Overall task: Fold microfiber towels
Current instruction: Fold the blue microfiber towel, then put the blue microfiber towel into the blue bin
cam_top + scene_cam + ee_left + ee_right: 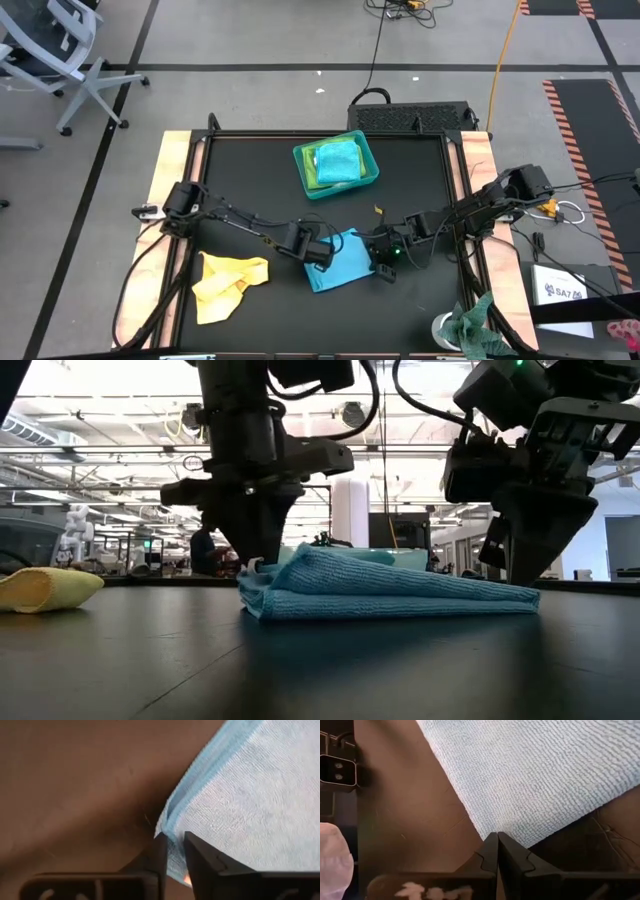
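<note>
A folded light blue towel is being kept flat near the tabletop's front edge, about midway along it. Its left corner is being straddled by the left gripper, fingers slightly parted. The right gripper, fingers pressed together, is being held at the towel's right edge.
</note>
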Motion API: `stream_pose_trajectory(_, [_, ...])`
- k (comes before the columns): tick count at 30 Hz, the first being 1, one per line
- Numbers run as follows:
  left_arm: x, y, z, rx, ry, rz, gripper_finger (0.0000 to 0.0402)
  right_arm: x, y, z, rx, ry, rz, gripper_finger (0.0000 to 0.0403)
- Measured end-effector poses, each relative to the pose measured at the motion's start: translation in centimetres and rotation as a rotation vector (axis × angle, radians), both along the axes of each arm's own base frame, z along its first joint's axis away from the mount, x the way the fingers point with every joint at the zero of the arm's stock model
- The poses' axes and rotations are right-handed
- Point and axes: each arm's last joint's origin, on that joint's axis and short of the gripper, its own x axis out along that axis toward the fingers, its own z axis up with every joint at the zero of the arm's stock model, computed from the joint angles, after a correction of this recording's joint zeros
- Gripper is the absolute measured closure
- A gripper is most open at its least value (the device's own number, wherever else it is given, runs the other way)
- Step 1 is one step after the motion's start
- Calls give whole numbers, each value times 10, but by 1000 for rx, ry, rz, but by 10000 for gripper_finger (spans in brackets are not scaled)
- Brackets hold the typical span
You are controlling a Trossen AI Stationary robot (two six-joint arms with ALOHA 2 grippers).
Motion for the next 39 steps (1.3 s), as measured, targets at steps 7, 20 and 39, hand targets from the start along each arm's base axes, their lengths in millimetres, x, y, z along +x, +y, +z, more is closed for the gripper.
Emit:
stream_pose_trajectory(7, [2,10,0,-21,13,-19,289,0,0,0,0,1,1,401])
stream_pose_trajectory(20, [-5,10,12,-21,18,-5,277,0,0,0,6,5,-9,401])
stream_pose_trajectory(39, [-5,12,5,-3,25,25,277,-1,-4,14,19,-49,-25,402])
